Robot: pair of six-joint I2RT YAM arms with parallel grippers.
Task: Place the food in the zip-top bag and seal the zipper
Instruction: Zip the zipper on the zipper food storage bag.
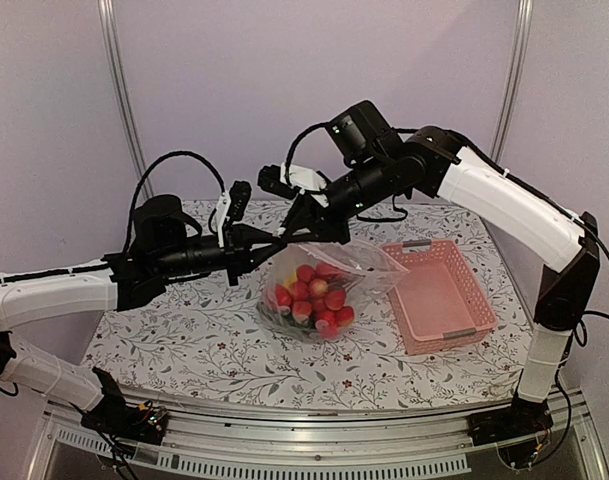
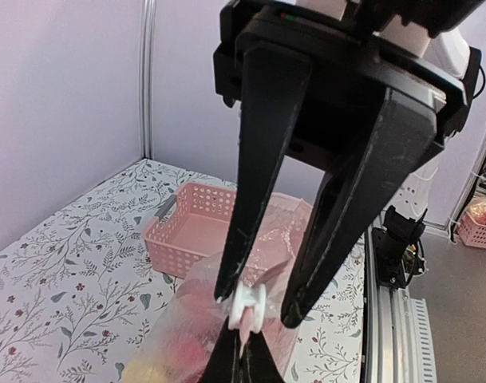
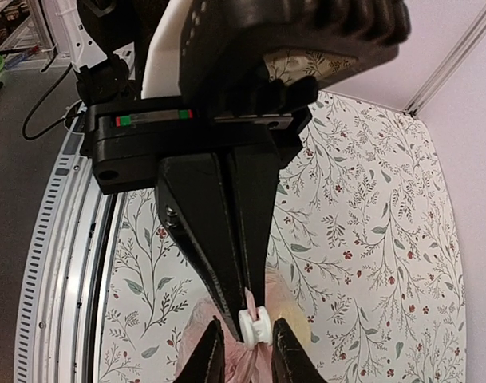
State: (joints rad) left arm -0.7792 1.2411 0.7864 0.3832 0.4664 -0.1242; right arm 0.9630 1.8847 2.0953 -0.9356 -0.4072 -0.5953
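The clear zip-top bag (image 1: 369, 262) stands on the table with red, yellow and green food (image 1: 312, 297) inside. Its top left corner is lifted. My left gripper is shut on the bag's zipper edge (image 3: 249, 300), its tips (image 3: 247, 309) right against a white slider (image 3: 255, 327). My right gripper is partly open. Its fingers (image 2: 257, 308) straddle that slider (image 2: 249, 306), one finger touching it and the other a little apart. The bag hangs below (image 2: 187, 335). In the right wrist view the right fingertips (image 3: 211, 343) flank the slider.
A pink slotted basket (image 1: 439, 295) with nothing in it sits just right of the bag, also in the left wrist view (image 2: 195, 223). The flowered tablecloth (image 1: 184, 330) ends at a metal rail along the near edge. Both arms meet over the table's middle back.
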